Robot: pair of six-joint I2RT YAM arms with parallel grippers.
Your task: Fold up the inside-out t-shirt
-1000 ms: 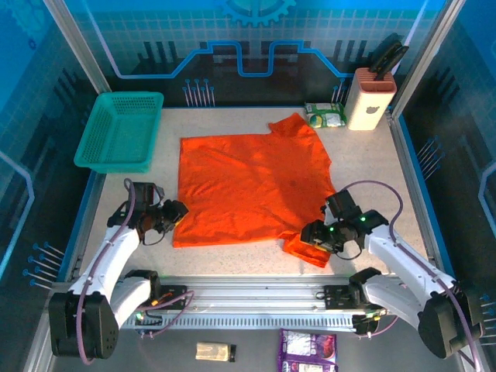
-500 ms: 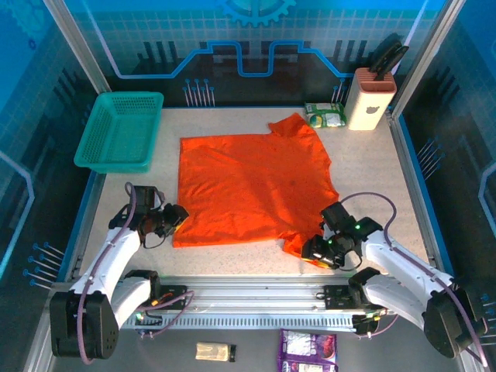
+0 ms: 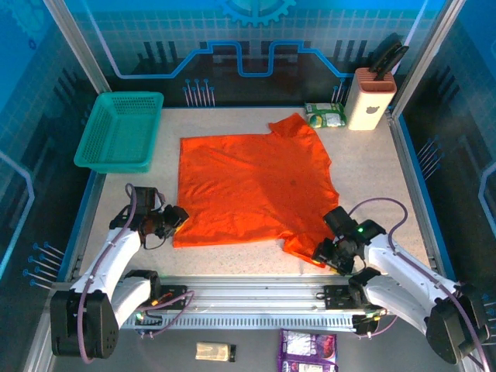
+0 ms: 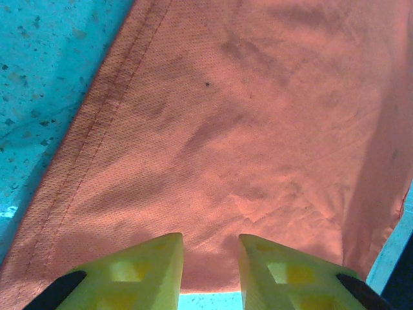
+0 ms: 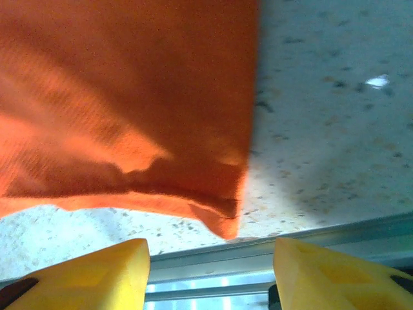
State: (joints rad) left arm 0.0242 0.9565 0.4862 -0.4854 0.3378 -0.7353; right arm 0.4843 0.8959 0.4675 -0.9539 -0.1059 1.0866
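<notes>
Left gripper (image 4: 211, 240) narrowly parted, right gripper (image 5: 211, 248) wider.
Both empty, tips at edges of the thin orange-red t-shirt (image 3: 252, 186).

Walled in by blue-lit panels (image 3: 155, 39) with circuit-style line graphics, framed with slanting aluminium posts (image 3: 77, 46), floored by a pale speckled tabletop (image 3: 364, 170) in bluish light.

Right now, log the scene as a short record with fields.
garment: t-shirt, spread flat on the table
left gripper: jaws slightly apart, at the near-left hem corner, not gripping
right gripper: jaws wide, facing the near sleeve, not gripping
basket: teal basket, far left, apart from the shirt
</notes>
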